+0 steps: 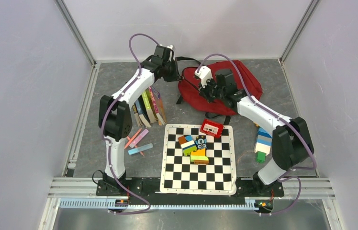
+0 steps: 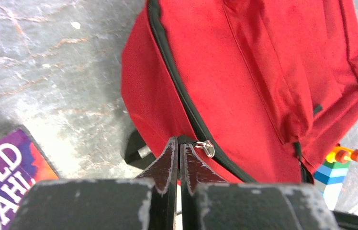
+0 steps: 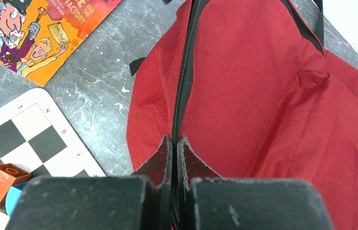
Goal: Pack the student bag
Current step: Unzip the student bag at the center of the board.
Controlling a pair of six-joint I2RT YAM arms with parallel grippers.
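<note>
Red fabric fills both wrist views: the student bag (image 1: 251, 81) lies flat on the grey table (image 1: 107, 76) at the far side, beyond the chessboard (image 1: 177, 175) and to the right of a row of books (image 1: 148, 105). We see the left gripper (image 2: 177, 143) at the bag's left edge, its fingers (image 2: 166, 165) pressed almost together with only a sliver between them. The tips hold the black tab on the silver zipper pull (image 2: 208, 148), but we cannot tell whether any fabric is pinched. The right gripper (image 3: 173, 140) sits on the bag's near side, closed narrow on the zipper track — the black teeth run straight in between its two tips. Along the stretch that the left wrist view shows, the zipper looks closed. On the chessboard we find a small red toy box (image 1: 211, 128) at the far edge and a cluster of coloured blocks (image 1: 194, 146) near the middle. A stack of blue, white and green blocks (image 1: 263, 141) lies right of the board, under the right arm, and pink, orange and blue sticks (image 1: 138, 141) lie to its left.
</note>
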